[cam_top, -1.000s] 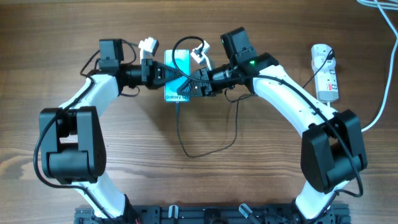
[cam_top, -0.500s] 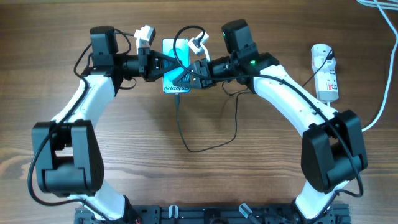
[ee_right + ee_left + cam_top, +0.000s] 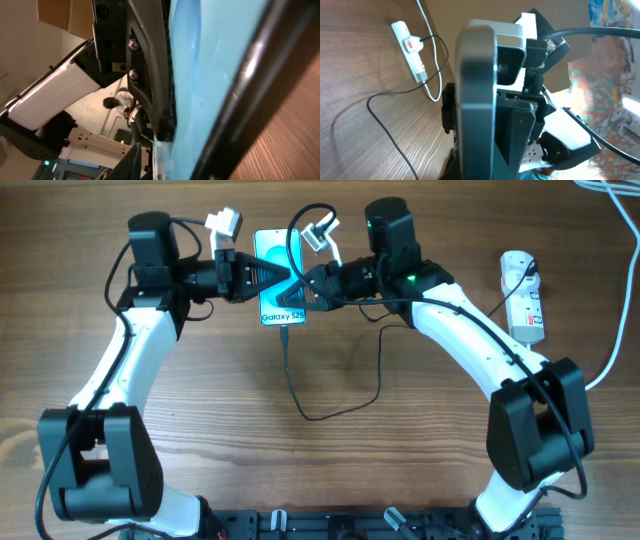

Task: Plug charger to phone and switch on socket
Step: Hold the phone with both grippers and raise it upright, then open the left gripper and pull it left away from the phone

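The phone point(image 3: 280, 305) is being held flat, screen up, at the far middle of the bench point(image 3: 200, 400), with the charger point(image 3: 285, 345) meeting its near edge, seemingly plugged in. The left pincer point(image 3: 268, 277) is pinching the phone's left side, probably to steady it. The right pincer point(image 3: 303, 283) is crowding its right side, and I cannot tell its grip. Both arms are reaching far and bending inward, and the socket point(image 3: 523, 295) is lying well off to the right.

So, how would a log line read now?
phone: gripped by left tool | right tool: at phone's other edge, grip unclear | black cable: at phone's lower edge | power strip: untouched
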